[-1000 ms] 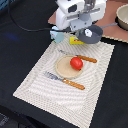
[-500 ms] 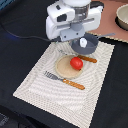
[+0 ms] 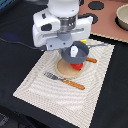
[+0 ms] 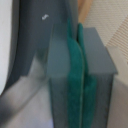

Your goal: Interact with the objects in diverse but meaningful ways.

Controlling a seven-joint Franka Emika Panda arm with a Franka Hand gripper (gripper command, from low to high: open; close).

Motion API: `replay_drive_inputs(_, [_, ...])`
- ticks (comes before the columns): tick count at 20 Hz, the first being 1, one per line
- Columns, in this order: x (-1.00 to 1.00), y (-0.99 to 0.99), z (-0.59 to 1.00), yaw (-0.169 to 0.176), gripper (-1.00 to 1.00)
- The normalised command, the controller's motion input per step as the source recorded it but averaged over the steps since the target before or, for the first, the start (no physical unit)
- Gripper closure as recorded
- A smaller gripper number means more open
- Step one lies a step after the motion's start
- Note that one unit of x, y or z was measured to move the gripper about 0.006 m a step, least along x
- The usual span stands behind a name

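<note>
Nearest the exterior camera lies the pale striped cloth placemat (image 3: 55, 95), spread on a dark tabletop (image 3: 15, 65). On the mat, toward the exterior view's left, a fork with a metal head and a wooden handle (image 3: 64, 80) lies at a slant, its tines just beside the edge of the round beige plate (image 3: 64, 70). A red tomato (image 3: 78, 65) sits on that plate, largely hidden from above. A second wooden-handled utensil (image 3: 91, 60) pokes out beyond the tomato on the exterior view's right; only its handle end is visible.

Above the plate and tomato a dark grey long-handled frying pan (image 3: 75, 51) is in the air, its thin handle reaching toward the exterior view's right. A small white piece (image 3: 73, 50) sits inside the pan. The pan hangs directly beneath the white body of the robot arm (image 3: 60, 25). The gripper (image 4: 79, 80) is seen best from the wrist: its grey fingers (image 4: 97, 55) with green pads are pressed flat together, and the dark curved wall of the pan runs right alongside them. I cannot tell from either view exactly where the pan's edge is pinched.

Farther back, a pinkish board (image 3: 107, 20) carries dark round spots and a pale bowl (image 3: 121, 16) at the exterior view's right corner.
</note>
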Motion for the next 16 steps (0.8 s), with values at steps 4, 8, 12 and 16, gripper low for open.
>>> replay_drive_inputs(4, [-0.92, -0.01, 0.53, 0.011, 1.00])
replay_drive_inputs(8, [-1.00, 0.00, 0.46, 0.003, 1.00])
replay_drive_inputs(12, [-1.00, 0.00, 0.23, 0.001, 1.00])
replay_drive_inputs(16, [-1.00, -0.06, 0.00, 0.000, 1.00])
